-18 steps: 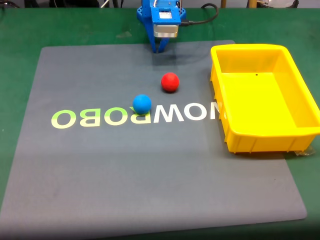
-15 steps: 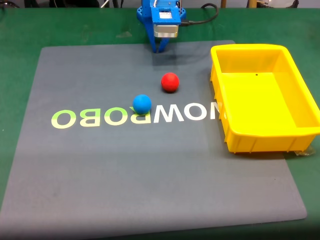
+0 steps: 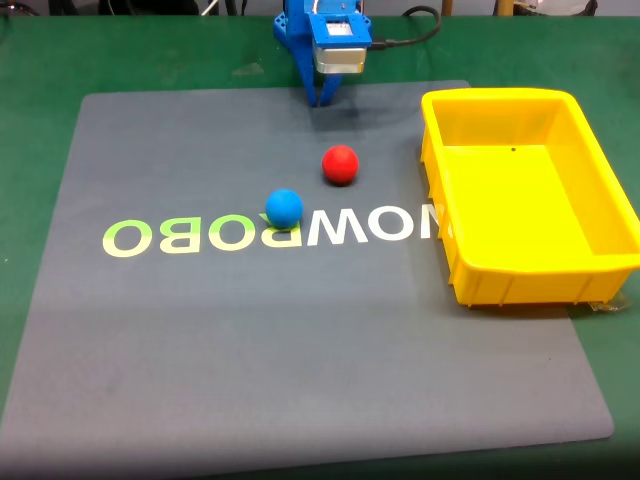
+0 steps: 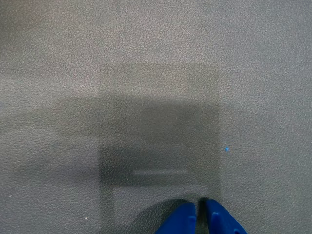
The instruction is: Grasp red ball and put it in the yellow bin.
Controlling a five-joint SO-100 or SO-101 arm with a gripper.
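Clenched tight, my blue two-finger gripper [image 4: 200, 217] shows its tips nearly touching in the wrist view, with nothing between them and bare mat below. In the fixed view it hangs at the far edge of the grey textured mat [image 3: 300, 350], tips pointing down.

The small matte red ball [image 3: 340, 164] sits on the mat nearer the camera than my gripper and just to its right, well apart from it. The equally small blue ball [image 3: 284, 207] lies near the red one, to its lower left. The bright yellow rectangular plastic tub [image 3: 600, 268] stands empty on the right.

I judge the red ball light, firm and prone to roll. I would open wide, come straight down and close across its widest middle, fingers clear of the blue ball.
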